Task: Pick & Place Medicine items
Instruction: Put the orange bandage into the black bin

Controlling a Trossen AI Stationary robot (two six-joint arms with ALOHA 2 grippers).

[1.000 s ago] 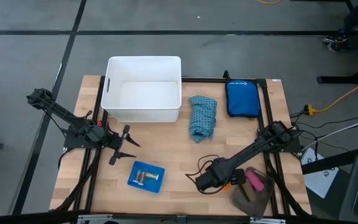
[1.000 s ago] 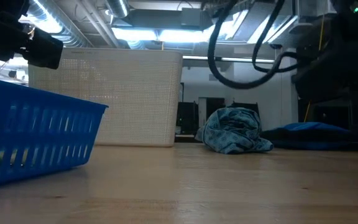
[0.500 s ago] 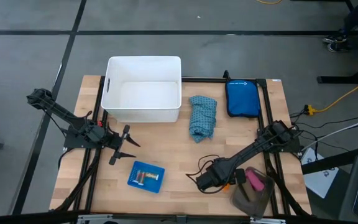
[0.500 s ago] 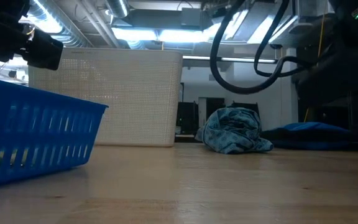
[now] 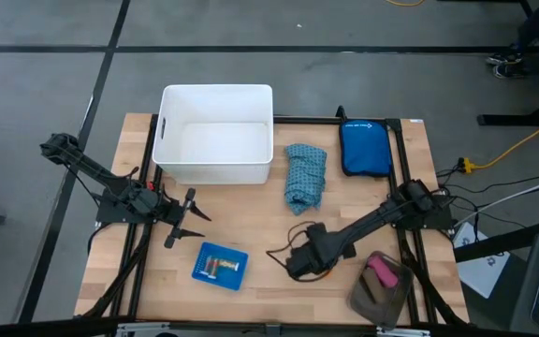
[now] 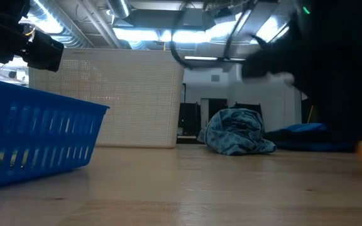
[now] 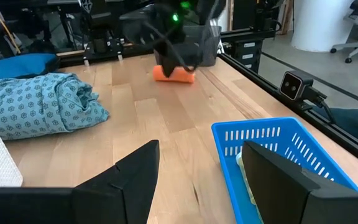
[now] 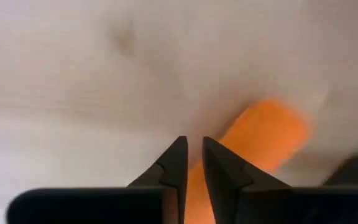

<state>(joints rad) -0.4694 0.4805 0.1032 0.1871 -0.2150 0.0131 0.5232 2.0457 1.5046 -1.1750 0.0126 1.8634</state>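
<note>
An orange tube (image 8: 257, 140) sits under my right gripper (image 8: 192, 142), whose fingers are almost together on it, right of centre near the table's front (image 5: 299, 266). The left wrist view shows the tube (image 7: 174, 74) level, low over the wood. A blue basket (image 5: 197, 263) at the front left holds small medicine items (image 5: 221, 267). A pink block (image 5: 383, 271) lies in a grey pouch (image 5: 374, 300) at the front right. My left gripper (image 5: 195, 220) hovers open, left of the basket. My right gripper pinches the orange tube between its two fingertips; orange (image 8: 192, 186) shows in the narrow gap. The fingers come from above, pointing down. The rest of the tube runs out slantwise past the fingers, level. I cannot tell if it is clear of the table.
A white bin (image 5: 162, 131) stands at the far left. A crumpled teal cloth (image 5: 305, 176) and a blue zip pouch (image 5: 365, 148) lie at the far right. Bare wood lies between the basket and my right gripper. Black rails (image 5: 405, 220) frame the table.
My right gripper has gone toward the table's left edge and slightly away from the front. The orange tube has gone with it and now shows at the right edge of the low view.
</note>
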